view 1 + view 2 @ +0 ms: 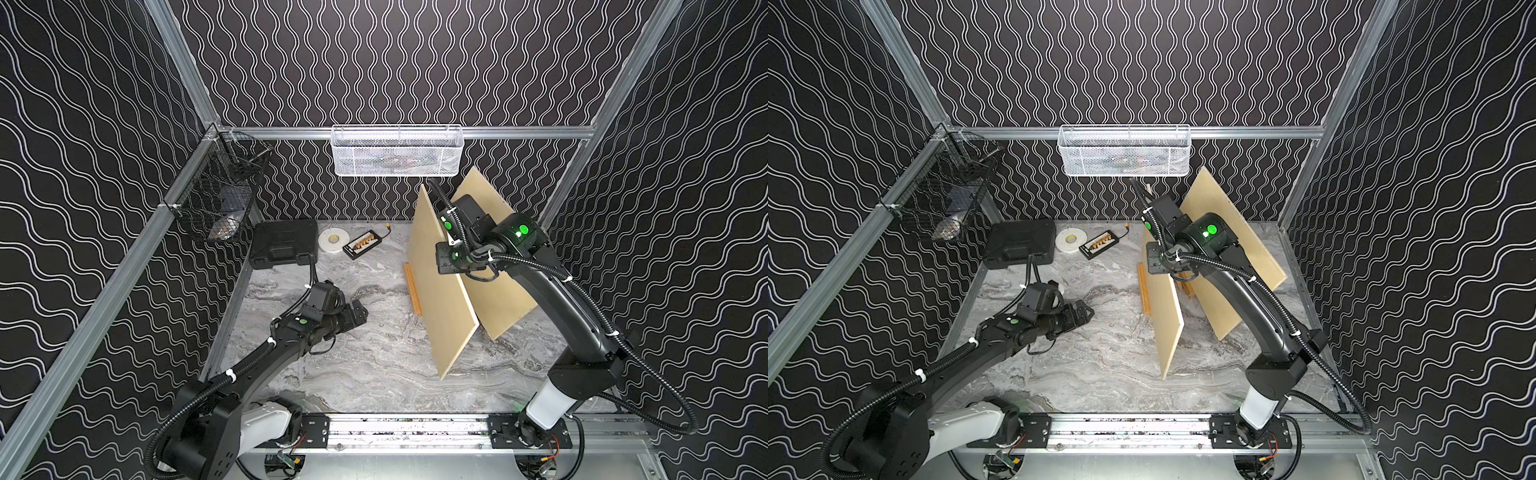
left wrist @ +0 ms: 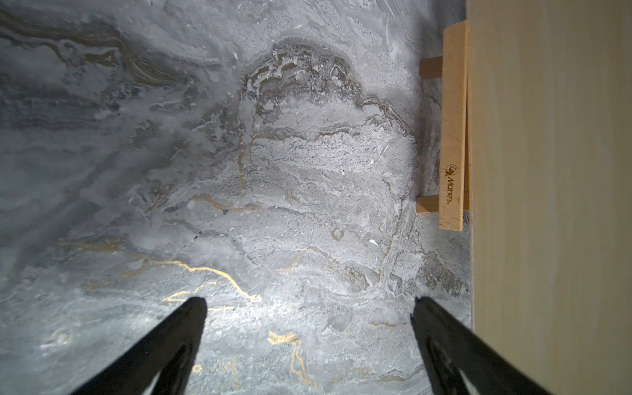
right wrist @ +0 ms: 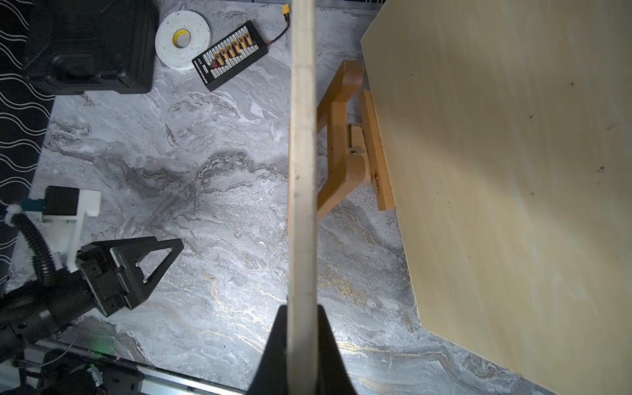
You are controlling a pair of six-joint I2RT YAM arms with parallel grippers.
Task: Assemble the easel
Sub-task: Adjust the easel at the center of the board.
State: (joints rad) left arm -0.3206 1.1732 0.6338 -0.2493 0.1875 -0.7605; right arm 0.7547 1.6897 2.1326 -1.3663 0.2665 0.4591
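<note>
My right gripper (image 3: 301,307) is shut on the top edge of a thin plywood board (image 3: 302,136), which stands upright on the table in both top views (image 1: 444,299). A second board (image 3: 513,171) of about the same size leans to the right of it (image 1: 498,270). The wooden easel frame (image 3: 342,147) lies low between the two boards; its ledge strip (image 1: 413,291) shows at the held board's foot and in the left wrist view (image 2: 453,136). My left gripper (image 2: 307,301) hovers open over bare table, left of the boards (image 1: 357,316), with nothing between its fingers.
At the back left of the marble table (image 1: 365,365) sit a black case (image 1: 284,243), a white tape roll (image 1: 332,240) and a black connector strip (image 1: 362,245). A white mesh basket (image 1: 397,151) hangs on the rear rail and a black wire basket (image 1: 220,195) on the left rail.
</note>
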